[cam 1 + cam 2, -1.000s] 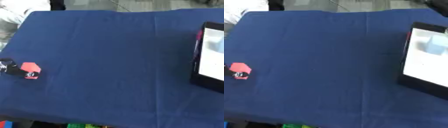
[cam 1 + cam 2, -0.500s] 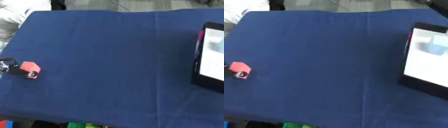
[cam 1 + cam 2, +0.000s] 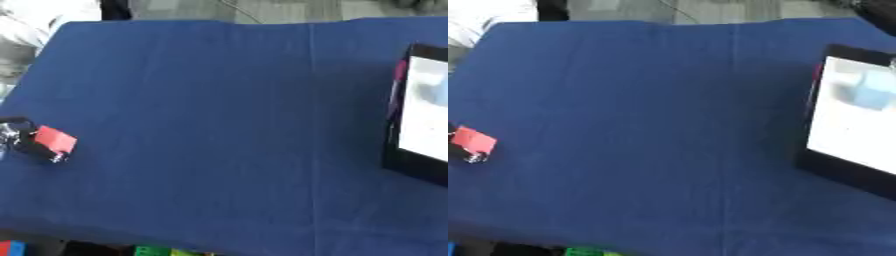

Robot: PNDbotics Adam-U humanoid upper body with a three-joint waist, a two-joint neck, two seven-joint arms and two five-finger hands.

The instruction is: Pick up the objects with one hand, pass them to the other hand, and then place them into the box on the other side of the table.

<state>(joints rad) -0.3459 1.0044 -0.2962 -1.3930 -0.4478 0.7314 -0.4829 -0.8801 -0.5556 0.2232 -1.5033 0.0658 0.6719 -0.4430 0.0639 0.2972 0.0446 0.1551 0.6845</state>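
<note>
Red block (image 3: pixel 55 139) sits at the desk's (image 3: pixel 227 125) left edge, far across from the box (image 3: pixel 852 120) on the right. The left robot hand is in view; the left arm's side is nearer.

No lettering, label, brand, number or sign can be read on the blue tablecloth (image 3: pixel 219 125), the red block (image 3: pixel 55 140) or the black-rimmed box (image 3: pixel 852 117).
</note>
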